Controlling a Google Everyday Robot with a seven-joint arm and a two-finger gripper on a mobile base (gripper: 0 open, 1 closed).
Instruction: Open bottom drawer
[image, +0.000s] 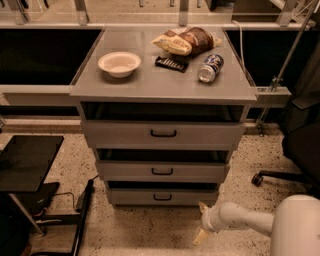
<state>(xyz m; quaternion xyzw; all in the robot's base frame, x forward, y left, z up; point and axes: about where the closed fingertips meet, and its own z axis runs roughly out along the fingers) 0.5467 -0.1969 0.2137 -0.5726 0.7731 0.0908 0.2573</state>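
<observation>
The bottom drawer (162, 196) is the lowest of three grey drawers in the cabinet, with a small black handle (162, 197) at its middle; its front sits flush with the others. My gripper (201, 221) is low at the right, near the floor, just below the drawer's lower right corner and apart from it. Its two pale fingers (201, 236) stand spread, one up and one down, with nothing between them. The white arm (280, 225) comes in from the lower right.
The cabinet top (165, 82) carries a white bowl (119, 63), a chip bag (185, 41), a dark packet (171, 63) and a tipped can (210, 68). An office chair base (280, 176) stands at right. A black stand (25, 162) and cables lie at left.
</observation>
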